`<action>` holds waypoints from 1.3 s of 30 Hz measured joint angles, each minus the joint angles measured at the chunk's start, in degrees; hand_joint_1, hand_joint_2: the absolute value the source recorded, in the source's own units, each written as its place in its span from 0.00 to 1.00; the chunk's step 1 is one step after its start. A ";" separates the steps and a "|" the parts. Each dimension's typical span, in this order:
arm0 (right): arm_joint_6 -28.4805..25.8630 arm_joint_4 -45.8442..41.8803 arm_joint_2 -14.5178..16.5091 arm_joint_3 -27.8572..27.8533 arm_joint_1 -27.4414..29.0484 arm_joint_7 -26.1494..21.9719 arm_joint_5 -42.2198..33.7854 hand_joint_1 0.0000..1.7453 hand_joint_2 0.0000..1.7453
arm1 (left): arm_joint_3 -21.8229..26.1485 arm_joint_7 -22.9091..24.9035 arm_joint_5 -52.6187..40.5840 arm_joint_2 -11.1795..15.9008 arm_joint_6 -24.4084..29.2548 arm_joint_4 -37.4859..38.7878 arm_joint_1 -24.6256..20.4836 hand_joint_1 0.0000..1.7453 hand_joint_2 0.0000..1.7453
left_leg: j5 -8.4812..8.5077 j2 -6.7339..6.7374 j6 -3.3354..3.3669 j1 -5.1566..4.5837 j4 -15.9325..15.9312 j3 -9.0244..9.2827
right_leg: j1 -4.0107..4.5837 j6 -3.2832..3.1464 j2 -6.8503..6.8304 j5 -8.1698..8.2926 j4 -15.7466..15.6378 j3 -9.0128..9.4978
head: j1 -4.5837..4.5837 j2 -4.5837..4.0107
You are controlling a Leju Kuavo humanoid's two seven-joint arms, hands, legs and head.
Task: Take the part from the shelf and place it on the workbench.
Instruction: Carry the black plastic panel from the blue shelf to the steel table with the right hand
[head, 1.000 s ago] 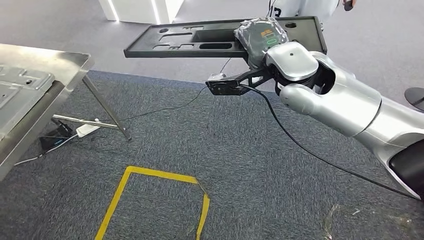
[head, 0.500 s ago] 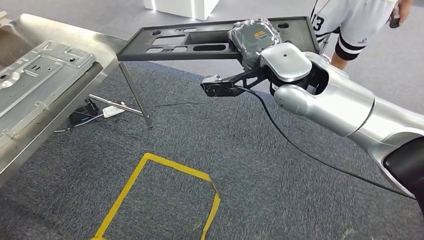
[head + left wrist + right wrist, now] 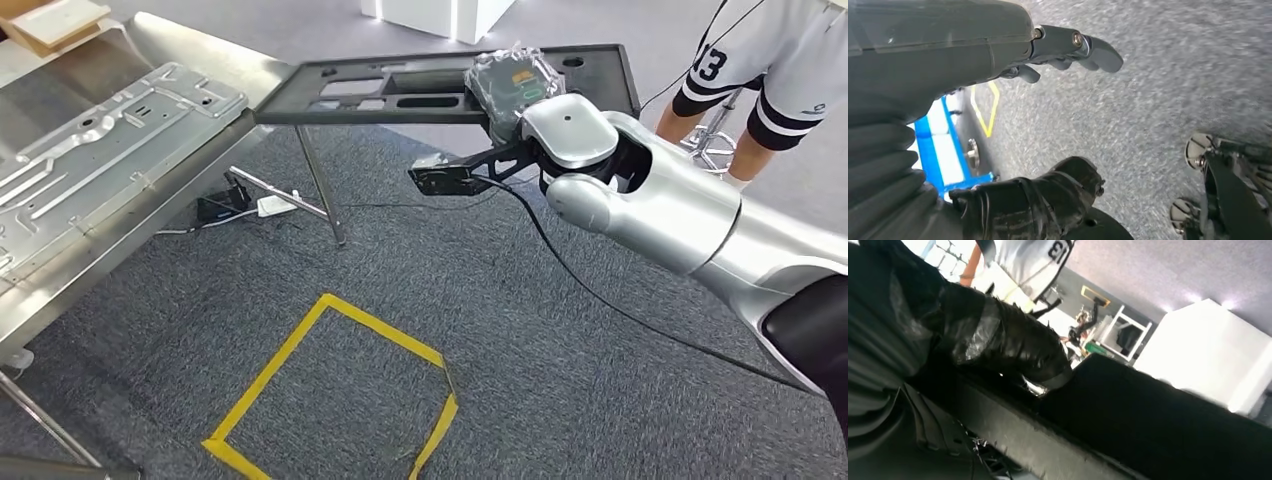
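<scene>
A: Report the right hand [image 3: 515, 90].

B: It grips the black moulded panel [image 3: 400, 85] by its near long side, right of the middle, fingers wrapped around the edge. In the right wrist view, the thick thumb [image 3: 1013, 347] lies clamped across the panel's dark surface [image 3: 1168, 425]. The panel extends level from the hand toward the robot's left, held in the air above the grey carpet [image 3: 500, 340]. Its upper face shows several recessed cut-outs.

A: What lies directly below the hand?

B: The wrist camera bracket [image 3: 450, 175], with a black cable [image 3: 600, 295] running back along the silver forearm [image 3: 680, 210].

A: Status of the left hand [image 3: 998, 100]?

B: It holds nothing. The fingers [image 3: 1088, 47] are extended and apart from the thumb [image 3: 1058, 190], with carpet visible between them.

A: Where is the workbench relative to the held panel?

B: The stainless steel workbench [image 3: 60, 265] stands beyond the panel's left end, at the robot's left. The left end is near the bench's far corner but apart from it. A stamped sheet-metal plate [image 3: 100, 150] lies flat on the bench top.

A: Other items?

B: A yellow tape square [image 3: 330, 390] is marked on the carpet below and to the left of the right hand. A power strip [image 3: 270, 205] with cables lies under the bench. A person in white shorts [image 3: 780, 60] stands beyond the right arm.
</scene>
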 joint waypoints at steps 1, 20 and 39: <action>0.21 0.03 0.00 0.01 0.01 -0.05 0.09 1.00 1.00 | -0.02 -0.02 0.04 -0.08 0.08 0.00 -0.03 0.00 1.00 | -1.75 1.03 0.01 0.00 3.71 -1.64 | 0.25 -0.19 -0.60 0.00 -0.03 -0.01 | -0.16 -0.01; 0.78 -0.33 -0.30 1.14 0.45 -0.39 0.23 1.00 1.00 | -1.08 -1.65 -0.05 -1.28 -1.37 0.00 -0.87 0.00 1.00 | 3.17 -0.39 3.94 -1.56 -8.32 5.84 | 0.38 1.81 -0.33 -4.55 11.28 -5.33 | -0.15 0.00; 0.59 -0.51 -0.01 1.36 0.92 -0.81 0.68 1.00 1.00 | -1.12 -2.43 0.46 -0.46 -2.01 0.02 -1.15 0.00 1.00 | 2.66 1.94 3.42 -2.16 -4.08 3.07 | 0.90 -0.42 -0.47 -0.79 0.28 0.47 | -0.78 0.00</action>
